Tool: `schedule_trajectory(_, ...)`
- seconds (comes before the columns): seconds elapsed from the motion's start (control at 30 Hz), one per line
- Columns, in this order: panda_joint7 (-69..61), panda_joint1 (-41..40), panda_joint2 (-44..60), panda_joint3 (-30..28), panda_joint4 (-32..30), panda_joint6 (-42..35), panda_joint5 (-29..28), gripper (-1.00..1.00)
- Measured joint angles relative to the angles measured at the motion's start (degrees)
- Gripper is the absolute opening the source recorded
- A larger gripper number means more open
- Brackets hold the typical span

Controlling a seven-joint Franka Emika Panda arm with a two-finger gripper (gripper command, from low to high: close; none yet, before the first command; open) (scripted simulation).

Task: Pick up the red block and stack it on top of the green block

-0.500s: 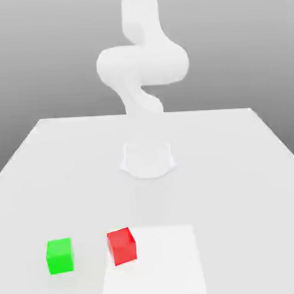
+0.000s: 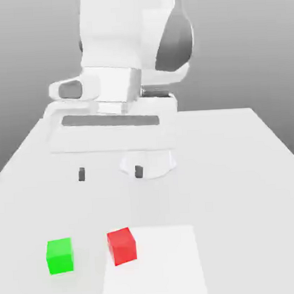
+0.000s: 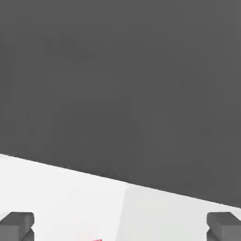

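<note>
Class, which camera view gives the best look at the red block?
The exterior view: the red block sits whole on the table, beside the green block, with the open gripper above. The hand view catches just a red sliver at its edge.

White table [image 2: 247, 168], paler square patch [image 2: 168, 263] at its near edge

I looked for lettering and found none that I could read: no label, brand, number or sign stood on the red block [image 2: 122, 246], the green block [image 2: 60, 256], the white table [image 2: 235, 169] or the arm's white casing [image 2: 122, 41].
</note>
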Motion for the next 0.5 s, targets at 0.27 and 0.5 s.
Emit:
schedule_trajectory(0.27, -13.51, -1.34, 16.36, 0.84, -4.79, 11.56, 9.50, 0.00)
schedule_trajectory(0.5, -14.91, -2.85, 22.54, 2.78, -3.97, 16.71, 11.28, -1.00)
